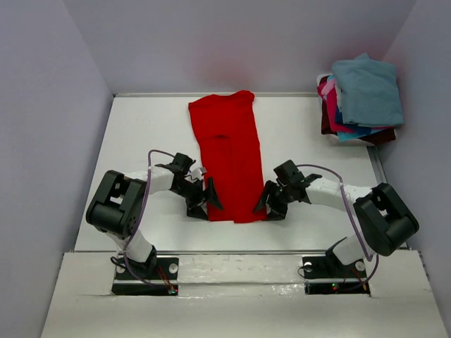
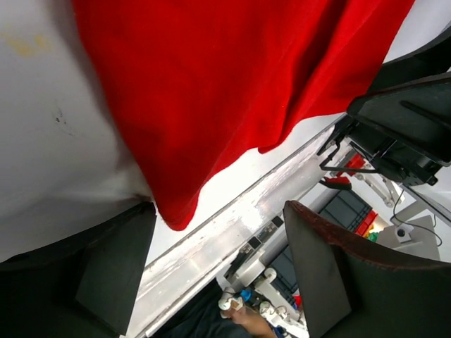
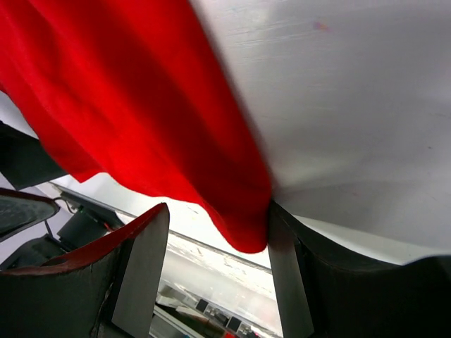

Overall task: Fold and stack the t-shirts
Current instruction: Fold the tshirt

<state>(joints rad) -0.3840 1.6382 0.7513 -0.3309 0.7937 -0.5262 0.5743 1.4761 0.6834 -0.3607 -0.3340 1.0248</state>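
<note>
Red shirt (image 1: 229, 158) lies folded lengthwise; left tool (image 1: 205, 202) and right tool (image 1: 268, 205) stand open, a corner between each one's fingers, ungripped. Cross-fold and stacking likely remain.

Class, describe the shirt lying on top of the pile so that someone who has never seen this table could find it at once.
Start at the white table and go to its far right corner, where a pile of shirts sits. The teal-blue shirt lies on top; the layers under it show pink, blue and dark maroon edges.
</note>
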